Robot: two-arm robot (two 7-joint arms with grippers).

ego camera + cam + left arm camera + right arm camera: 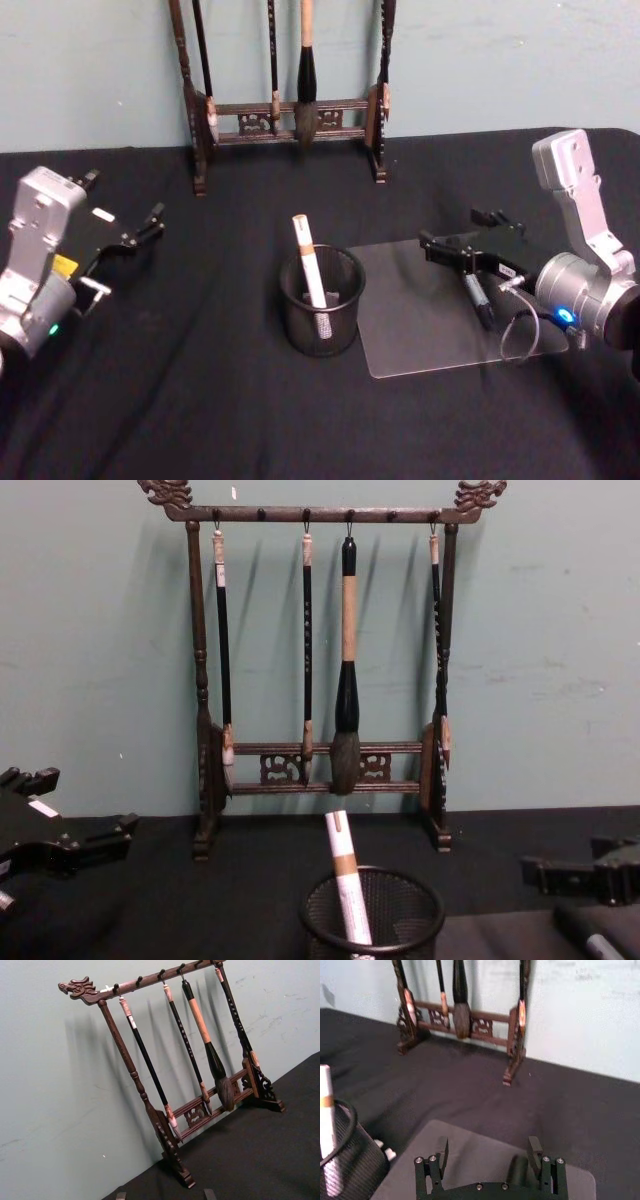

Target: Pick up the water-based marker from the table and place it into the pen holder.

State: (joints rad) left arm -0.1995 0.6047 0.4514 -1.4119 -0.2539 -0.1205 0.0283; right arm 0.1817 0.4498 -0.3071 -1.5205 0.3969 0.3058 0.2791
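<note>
White tube with an orange band [309,262] leans inside the round black wire-mesh pen holder [335,325] at frame centre. It is probably light, stiff and smooth, best pinched mid-barrel. At centre right, the right gripper [455,232] has its 2 fingers spread wide and empty above a dark pen [478,297]. At far left, the left gripper [125,197] is likewise open and idle.

Head camera: looked down from above. Chest camera: sat low, level, nearer the wall. Both shared: pen holder [300,318], brush rack [255,122].
</note>
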